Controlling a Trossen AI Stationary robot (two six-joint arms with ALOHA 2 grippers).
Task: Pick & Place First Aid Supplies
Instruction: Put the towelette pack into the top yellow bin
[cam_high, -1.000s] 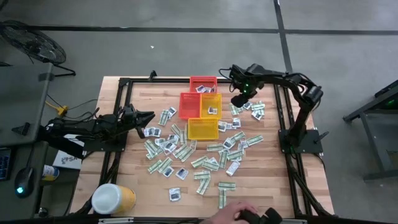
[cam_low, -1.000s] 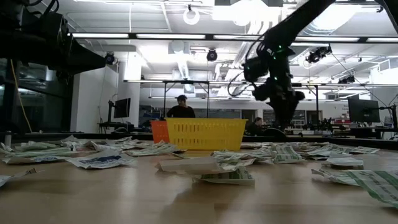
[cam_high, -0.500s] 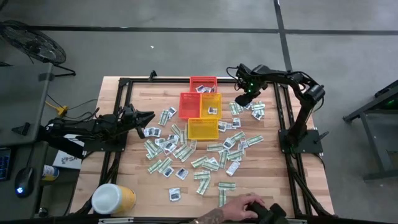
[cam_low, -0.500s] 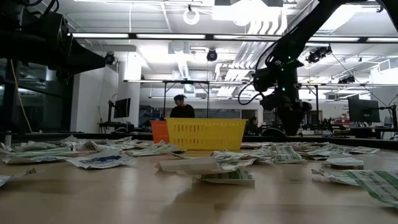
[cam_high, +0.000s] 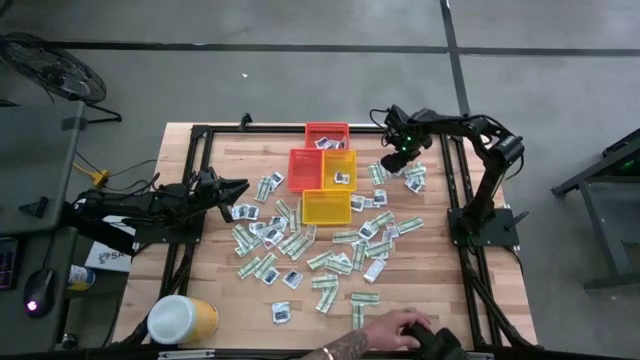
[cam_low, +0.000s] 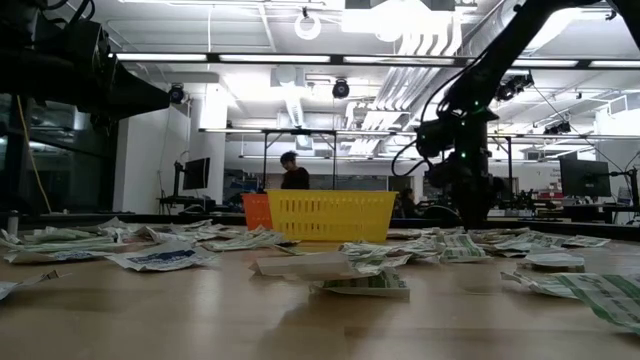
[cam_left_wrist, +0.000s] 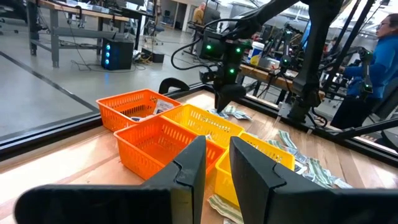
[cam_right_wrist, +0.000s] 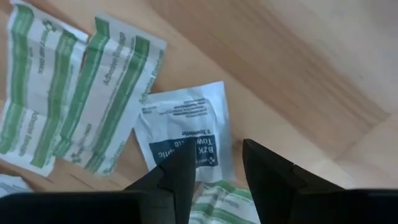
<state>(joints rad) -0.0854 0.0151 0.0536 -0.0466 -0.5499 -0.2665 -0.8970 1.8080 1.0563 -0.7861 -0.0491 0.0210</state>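
The first aid supplies lie flat and scattered over the wooden table: green-and-white strips and white squares with blue marks. My right gripper points down over the packets at the far right, open. In its wrist view the gripper stands just above a white square packet, with green-and-white strips lying beside it. My left gripper waits level at the table's left, open with nothing between its fingers.
A red basket, an orange one and two yellow ones stand at the far middle, some with packets inside. A yellow tub with a white lid lies at the near left. A person's hand rests at the near edge.
My right gripper has sunk toward the table and gone a little toward the right edge, over the packets at the far right. Its fingers have kept their gap. The person's hand at the near edge has shifted.
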